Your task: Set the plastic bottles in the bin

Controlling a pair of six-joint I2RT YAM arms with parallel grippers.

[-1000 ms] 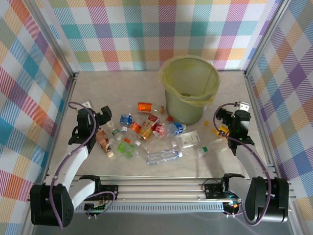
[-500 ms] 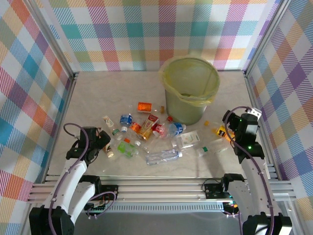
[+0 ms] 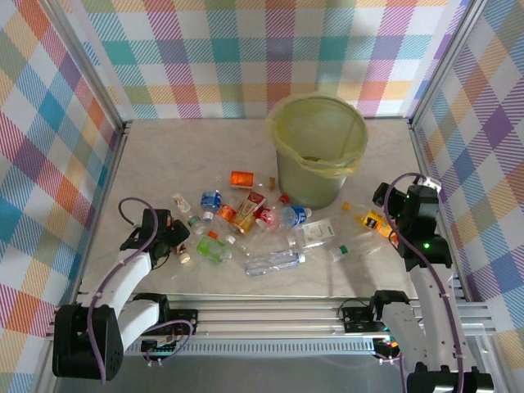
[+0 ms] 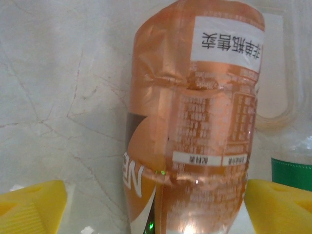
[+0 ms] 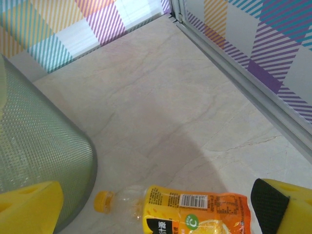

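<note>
Left tool (image 4: 155, 202), jaws apart like the right tool (image 5: 156, 207), straddles a probably light, crushable peach-labelled bottle (image 4: 195, 122) toward the surface's (image 3: 164, 155) left edge, best pinched mid-body.

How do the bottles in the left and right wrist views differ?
The peach-labelled bottle runs straight away from the camera; the yellow-labelled bottle lies crosswise. The peach label is pale and crumpled; the yellow one is bright, with a barcode. Both lie on the table.
</note>
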